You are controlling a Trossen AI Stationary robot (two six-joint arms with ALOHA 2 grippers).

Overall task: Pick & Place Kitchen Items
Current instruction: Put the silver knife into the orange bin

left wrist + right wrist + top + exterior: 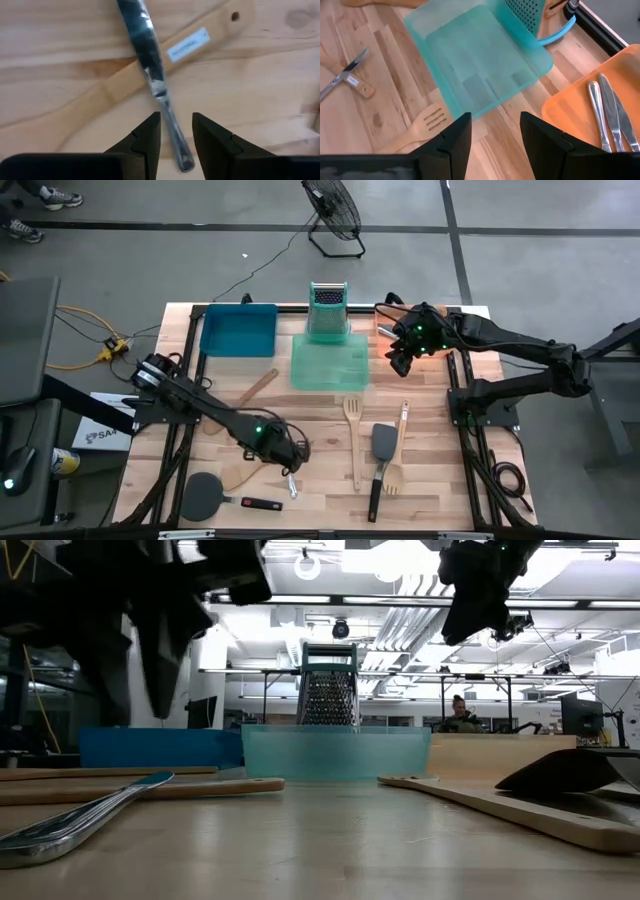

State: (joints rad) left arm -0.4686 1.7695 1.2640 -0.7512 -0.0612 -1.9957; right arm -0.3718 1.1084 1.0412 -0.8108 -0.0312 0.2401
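Left claw (175,131) hangs low over the near-left part of the wooden worktop (440,470), its two dark fingers (145,142) parted, empty, and straddling the handle end of a silver knife (150,75) without touching it. The knife lies on the boards, crossing over the handle of a pale wooden utensil (100,95). That handle carries a small white sticker (187,45) with blue print, too small to read, and a hanging hole near its end.

Right claw (495,137) hovers high over the far right of the worktop, between the green tray (475,65) and the orange tray (570,107). Its fingers stand apart and hold nothing. Three pieces of silver cutlery (610,112) lie side by side in the orange tray. The green tray appears bare inside; the metal box grater (327,310) stands upright at its far edge. The blue tray (238,330) sits to the left of the green one.

Loose on the boards: a wooden slotted spatula (352,430) near the centre, a black spatula (381,460) just right of it beside another wooden utensil (397,450), and a second black spatula (215,495) with a red-tipped handle at the near-left edge. No brand marks or legible writing show on any kitchen item.
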